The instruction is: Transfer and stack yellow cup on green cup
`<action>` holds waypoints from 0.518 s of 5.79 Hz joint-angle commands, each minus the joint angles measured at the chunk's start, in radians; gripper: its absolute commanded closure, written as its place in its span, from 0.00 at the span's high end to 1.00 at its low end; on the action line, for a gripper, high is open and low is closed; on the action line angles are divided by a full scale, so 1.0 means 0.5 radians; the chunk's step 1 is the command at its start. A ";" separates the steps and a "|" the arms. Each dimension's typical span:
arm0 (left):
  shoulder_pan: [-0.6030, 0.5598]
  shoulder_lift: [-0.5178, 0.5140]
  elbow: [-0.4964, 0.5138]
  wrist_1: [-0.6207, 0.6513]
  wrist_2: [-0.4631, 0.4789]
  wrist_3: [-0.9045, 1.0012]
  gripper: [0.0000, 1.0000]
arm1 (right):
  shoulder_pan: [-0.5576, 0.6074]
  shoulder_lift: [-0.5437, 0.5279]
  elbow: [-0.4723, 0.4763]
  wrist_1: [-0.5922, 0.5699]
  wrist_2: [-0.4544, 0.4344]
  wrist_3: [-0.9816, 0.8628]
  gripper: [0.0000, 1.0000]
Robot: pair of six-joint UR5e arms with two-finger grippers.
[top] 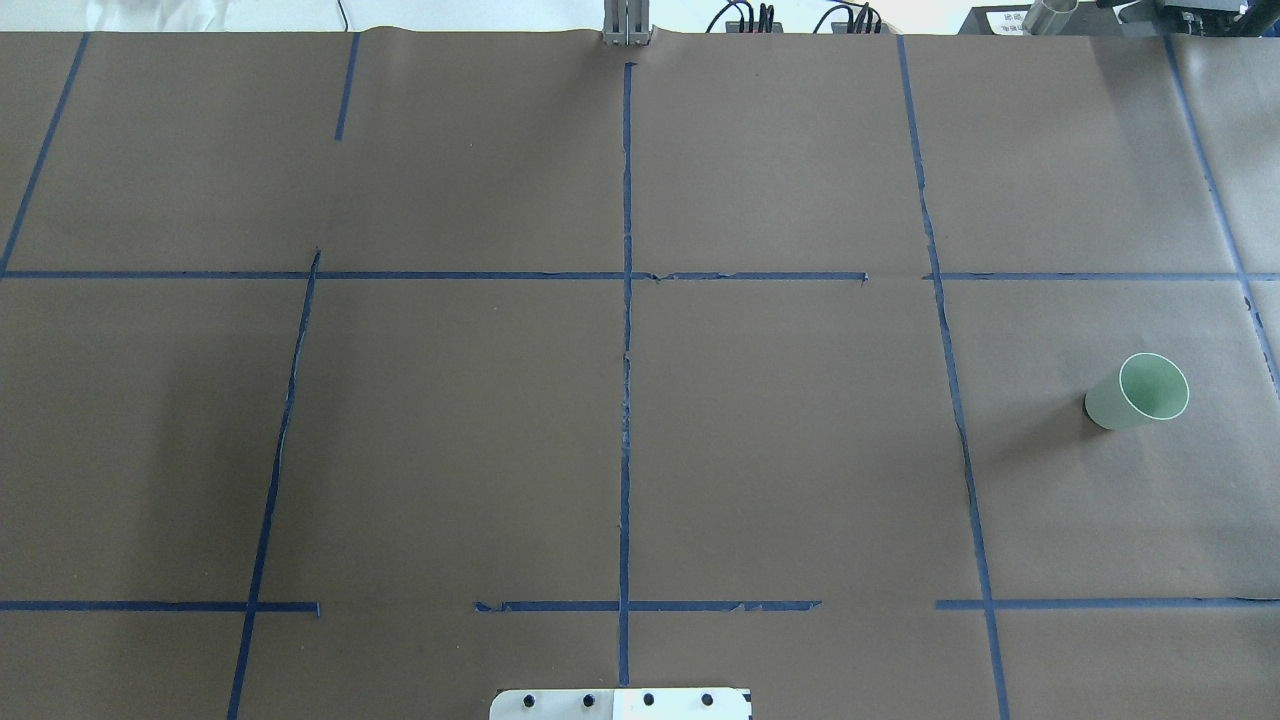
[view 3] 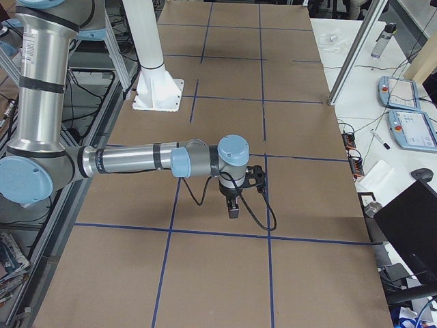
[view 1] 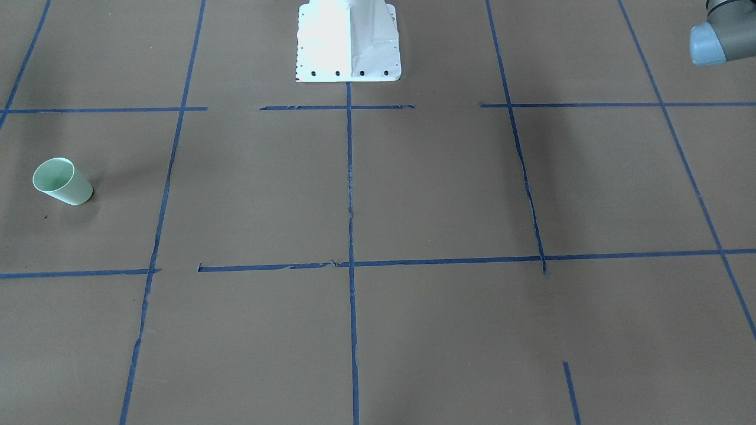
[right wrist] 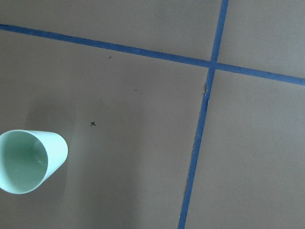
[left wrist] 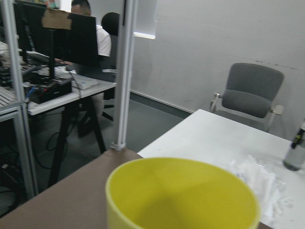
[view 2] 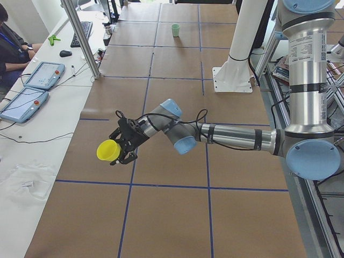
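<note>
Yellow cup (left wrist: 181, 195) cropped at base in left wrist view. Grip width of left tool (view 2: 120, 152) partly open; cannot tell grip width of right tool (view 3: 233, 209). Cup plain, tapered, rim sideways, at left tool above worktop (view 2: 172, 215). Green cup (view 1: 62, 182) upright, well apart.

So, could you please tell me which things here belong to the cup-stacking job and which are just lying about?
Job: yellow cup, green cup.
Lying about: keyboard, mouse, grey chair.
</note>
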 commanded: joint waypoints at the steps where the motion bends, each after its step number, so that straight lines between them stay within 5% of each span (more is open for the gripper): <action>1: 0.054 -0.383 -0.009 -0.019 -0.127 0.069 0.48 | 0.000 0.003 0.007 0.001 0.030 -0.003 1.00; 3: 0.268 -0.709 -0.015 -0.037 -0.127 0.605 0.47 | -0.003 0.018 0.004 0.123 0.179 0.000 1.00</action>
